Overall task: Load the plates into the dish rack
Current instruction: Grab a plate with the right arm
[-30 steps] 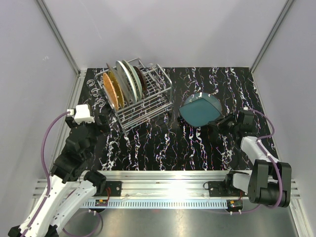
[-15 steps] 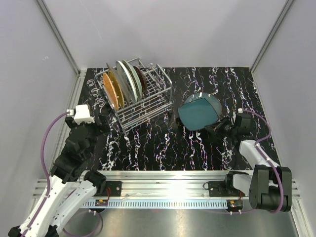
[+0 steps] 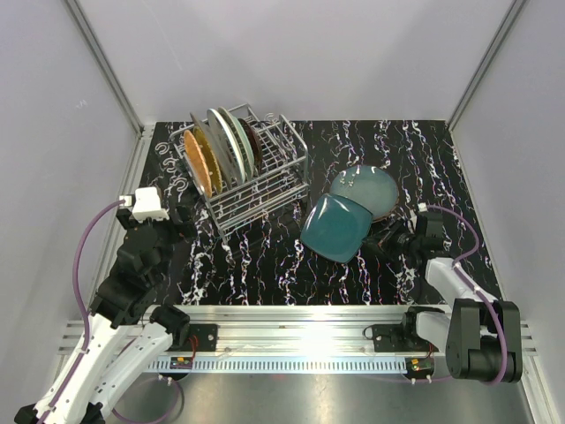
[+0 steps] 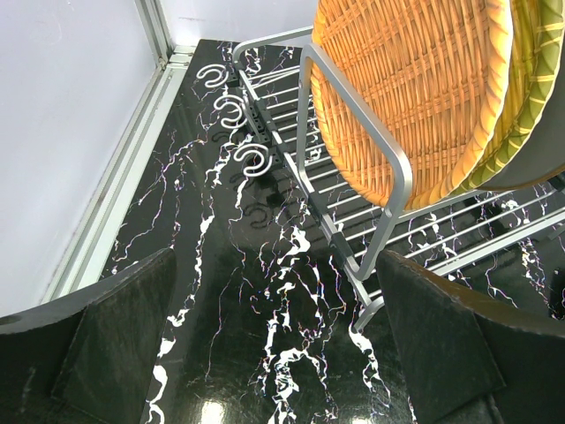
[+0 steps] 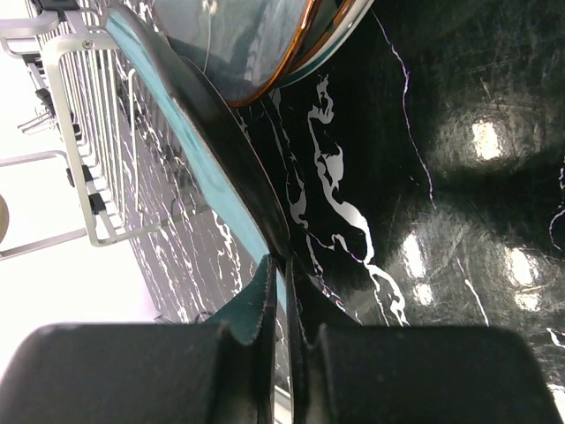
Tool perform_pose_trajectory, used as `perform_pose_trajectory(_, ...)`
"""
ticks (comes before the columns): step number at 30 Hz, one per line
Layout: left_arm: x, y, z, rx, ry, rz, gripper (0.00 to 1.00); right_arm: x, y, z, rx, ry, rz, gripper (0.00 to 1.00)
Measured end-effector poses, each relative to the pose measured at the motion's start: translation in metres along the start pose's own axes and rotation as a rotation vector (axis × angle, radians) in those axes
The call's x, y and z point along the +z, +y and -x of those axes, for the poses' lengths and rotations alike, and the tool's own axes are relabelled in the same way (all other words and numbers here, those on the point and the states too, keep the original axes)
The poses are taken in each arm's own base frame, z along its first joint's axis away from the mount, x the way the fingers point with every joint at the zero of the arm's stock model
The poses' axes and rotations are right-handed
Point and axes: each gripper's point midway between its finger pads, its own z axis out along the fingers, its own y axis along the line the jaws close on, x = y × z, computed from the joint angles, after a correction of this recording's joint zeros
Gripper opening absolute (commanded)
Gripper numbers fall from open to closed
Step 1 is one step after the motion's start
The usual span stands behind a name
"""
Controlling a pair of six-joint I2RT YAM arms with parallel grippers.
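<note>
- Plates are standing on edge in the left part of the dish rack (image 3: 281, 177), at least four of them, with the orange woven plate (image 3: 199, 161) sitting nearest its front end; the rack's right part is showing open slots.
- The dark teal plate (image 3: 334, 227) is hanging tilted over the table (image 3: 265, 256), just right of the rack; the right gripper (image 3: 378, 242) is pinching its rim, jaws clamped on the edge.
- The pale blue-green plate (image 3: 366, 188) is lying flat on the table behind it, not yet picked up.
- The left gripper (image 4: 278, 327) is hovering by the rack's near-left corner, jaws apart and carrying nothing.
- Judging by this, most of the loading is looking done; at least three plates are waiting for a slot.
</note>
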Motion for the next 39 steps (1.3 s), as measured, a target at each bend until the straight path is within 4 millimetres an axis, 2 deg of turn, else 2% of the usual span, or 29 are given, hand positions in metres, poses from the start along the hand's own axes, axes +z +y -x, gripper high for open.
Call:
perform_pose_trajectory(10, 0.000, 0.000, 0.000, 0.000, 0.000, 0.000, 0.99, 0.007, -0.004, 0.002, -0.016, -0.004, 0.010, 0.00)
perform_pose_trajectory(17, 0.000, 0.000, 0.000, 0.000, 0.000, 0.000, 0.99, 0.010, -0.008, 0.002, -0.033, -0.022, 0.021, 0.12)
perform_pose_trajectory(20, 0.000, 0.000, 0.000, 0.000, 0.000, 0.000, 0.99, 0.011, -0.009, 0.003, -0.029, -0.031, 0.015, 0.25)
perform_pose_trajectory(21, 0.000, 0.000, 0.000, 0.000, 0.000, 0.000, 0.99, 0.011, -0.010, 0.004, -0.027, -0.034, 0.013, 0.35)
perform_pose_trajectory(25, 0.000, 0.000, 0.000, 0.000, 0.000, -0.001, 0.99, 0.012, -0.011, 0.007, -0.016, -0.052, 0.003, 0.62)
perform_pose_trajectory(33, 0.000, 0.000, 0.000, 0.000, 0.001, -0.003, 0.99, 0.026, -0.020, 0.005, 0.014, -0.035, -0.010, 0.64)
perform_pose_trajectory(39, 0.000, -0.001, 0.000, 0.001, 0.002, -0.002, 0.99, 0.040, -0.007, -0.011, -0.032, 0.008, 0.033, 0.61)
